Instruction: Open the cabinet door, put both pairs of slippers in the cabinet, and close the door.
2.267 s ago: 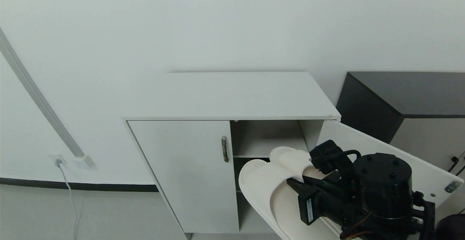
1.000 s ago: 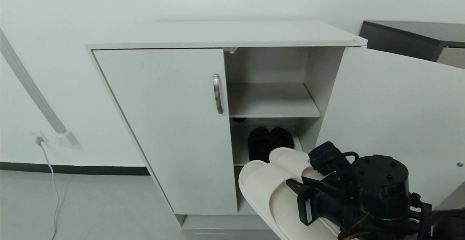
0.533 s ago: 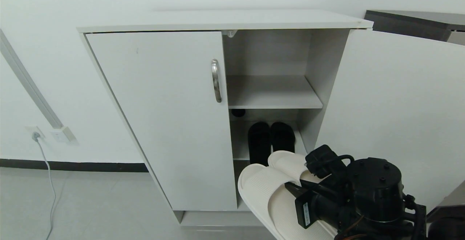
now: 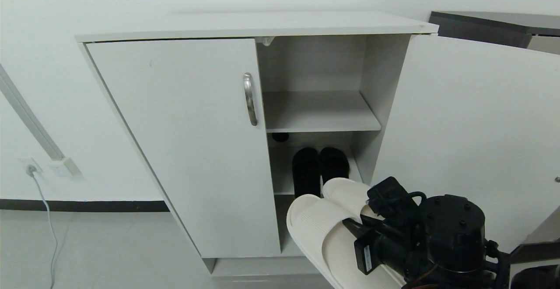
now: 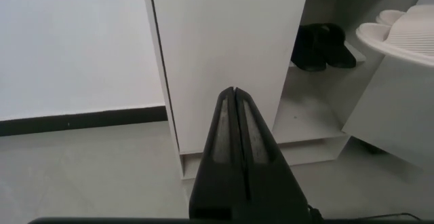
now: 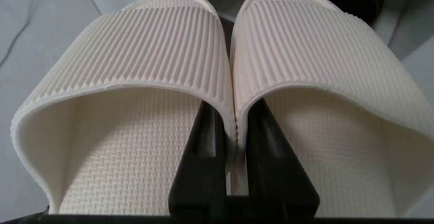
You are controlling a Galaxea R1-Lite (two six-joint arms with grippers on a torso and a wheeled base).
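The white cabinet [image 4: 262,24] has its left door [image 4: 183,140] shut and its right door [image 4: 472,118] swung wide open. A pair of black slippers [image 4: 319,168] stands on the middle shelf, below a bare upper shelf [image 4: 319,111]. My right gripper [image 6: 232,119] is shut on the touching inner edges of a pair of cream ribbed slippers [image 4: 323,225]. It holds them toes forward, just in front of the opening and below the black pair. My left gripper [image 5: 234,94] is shut on nothing, low in front of the left door [image 5: 230,41].
A dark cabinet [image 4: 494,26] stands to the right behind the open door. On the left wall are a slanted cable duct [image 4: 26,114] and a socket [image 4: 29,167] with a cord hanging to the grey floor [image 4: 87,254]. A metal handle [image 4: 250,99] sits on the left door's edge.
The head camera has dropped and shifted, bringing the cabinet's shelves and the black slippers into sight. My right gripper still holds the cream slippers the same way in front of the opening.
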